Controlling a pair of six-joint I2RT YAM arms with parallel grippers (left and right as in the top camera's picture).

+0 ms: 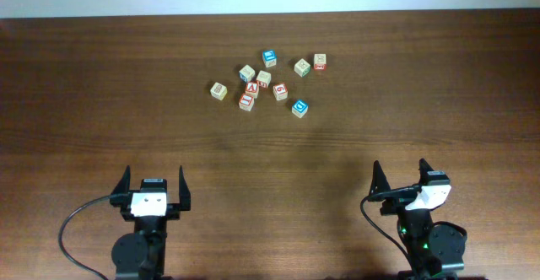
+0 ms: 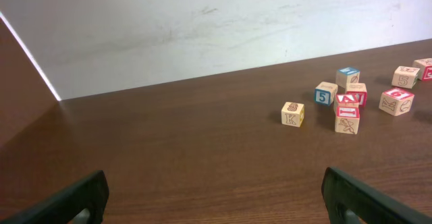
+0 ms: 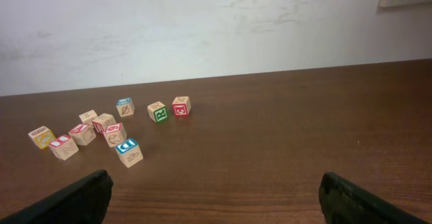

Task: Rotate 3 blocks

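A red-printed block (image 1: 246, 101) lies at the near-left edge of a loose cluster of letter cubes on the far middle of the desk (image 1: 101, 103), just beside a red "A" cube (image 1: 251, 88). A second red-printed block (image 1: 280, 92) sits a little to the right of that cube. A blue-printed block (image 1: 299, 108) rests at the cluster's near-right corner, apart from the others. Around these lie a tan cube (image 1: 218, 90) off to the left, a blue-topped cube (image 1: 269, 57) at the far edge and a green-printed cube (image 1: 302, 66) toward the far right. The whole cluster lies well ahead of both arms and between them. The left gripper (image 1: 153, 179) is at the near edge, left of the blocks, its jaws spread wide and holding nothing. The right gripper (image 1: 401, 172) is at the near edge to the right, its jaws equally wide and also holding nothing.
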